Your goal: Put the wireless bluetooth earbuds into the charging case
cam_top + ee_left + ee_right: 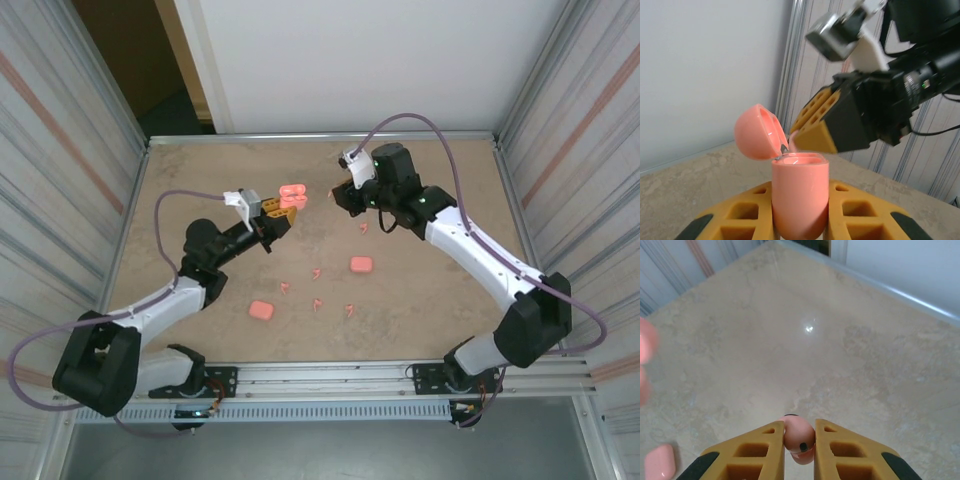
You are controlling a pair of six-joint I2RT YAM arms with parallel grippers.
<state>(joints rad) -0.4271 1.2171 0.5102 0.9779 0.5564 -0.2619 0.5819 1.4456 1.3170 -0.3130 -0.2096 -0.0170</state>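
Your overhead view is bright and even. Light falls from above, and the arms (470, 240) lay only soft, faint shadows on the counter (420, 300). The doorway (130, 60) at the upper left of the frame stays dark, and the side walls (580, 120) splay outward toward the corners. In the right wrist view a small white glare spot (810, 329) sits on the counter just above centre. The earbud (799, 437) at the bottom edge is sharp, while a pink smear (645, 355) at the left edge is out of focus. In the left wrist view the case (800, 195) at lower centre is crisp. Behind it the right gripper (812, 140) looks soft, and its camera (832, 37) at the top is blurred.
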